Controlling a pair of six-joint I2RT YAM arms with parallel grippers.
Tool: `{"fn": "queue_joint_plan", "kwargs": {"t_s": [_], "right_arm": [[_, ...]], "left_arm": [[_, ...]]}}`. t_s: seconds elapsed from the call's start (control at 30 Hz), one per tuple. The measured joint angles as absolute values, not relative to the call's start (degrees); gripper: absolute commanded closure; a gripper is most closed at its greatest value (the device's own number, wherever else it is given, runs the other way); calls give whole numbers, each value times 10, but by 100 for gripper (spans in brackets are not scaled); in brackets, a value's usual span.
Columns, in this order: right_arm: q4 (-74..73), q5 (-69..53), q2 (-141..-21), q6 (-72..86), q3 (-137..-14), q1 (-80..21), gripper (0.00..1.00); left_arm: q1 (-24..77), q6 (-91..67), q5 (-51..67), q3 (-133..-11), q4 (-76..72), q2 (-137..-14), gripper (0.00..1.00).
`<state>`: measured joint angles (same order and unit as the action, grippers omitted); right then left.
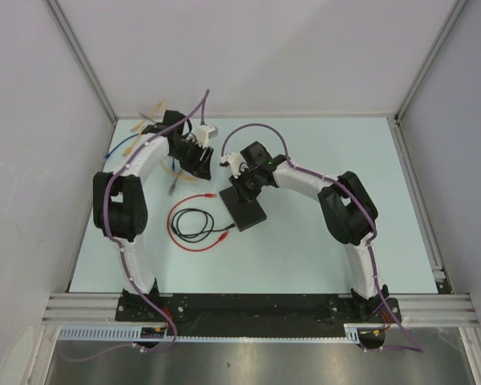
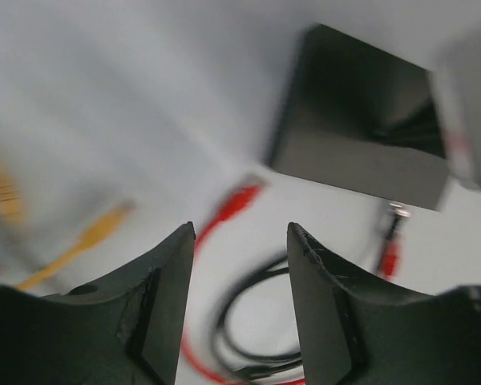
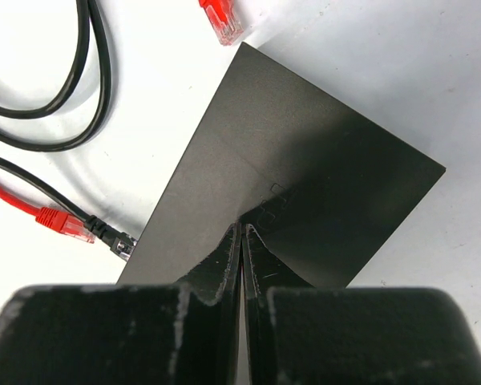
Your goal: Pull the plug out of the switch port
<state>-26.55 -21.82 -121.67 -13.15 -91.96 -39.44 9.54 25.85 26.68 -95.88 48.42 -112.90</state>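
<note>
The switch box [image 3: 305, 160] – flat, matte black – lies at the centre of the top view on the pale table [image 1: 321, 265]. Its port, in one edge, cannot be made out. The right gripper [image 3: 242, 228] is clenched, empty, with its fingertips pressed down on the box's top face. The left gripper [image 2: 240, 233] hangs above the table toward the upper left of the top view, its fingers released and nothing between them. A red plug [image 3: 222, 20] lies loose on the table just beside the box's corner at the top of the right wrist view. A second red plug [image 3: 64, 226] and a small black connector [image 3: 116, 241] lie at the box's left edge – whether the connector is seated cannot be told. A black cable [image 3: 96, 72] loops nearby.
</note>
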Motion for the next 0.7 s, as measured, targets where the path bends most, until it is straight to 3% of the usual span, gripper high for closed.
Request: {"fn": "queue_joint_plan", "kwargs": {"t_s": [0.27, 0.47, 0.7], "right_arm": [[-265, -217, -1216, -131, -919, -396, 95], [-265, -216, -1216, -131, -919, -399, 95], [-260, -211, -1213, -131, -914, -401, 95]], "left_arm": [[98, 209, 463, -766, 449, -1103, 47], [103, 195, 544, -749, 434, -1125, 48], [120, 153, 561, -737, 392, -1171, 47]]}}
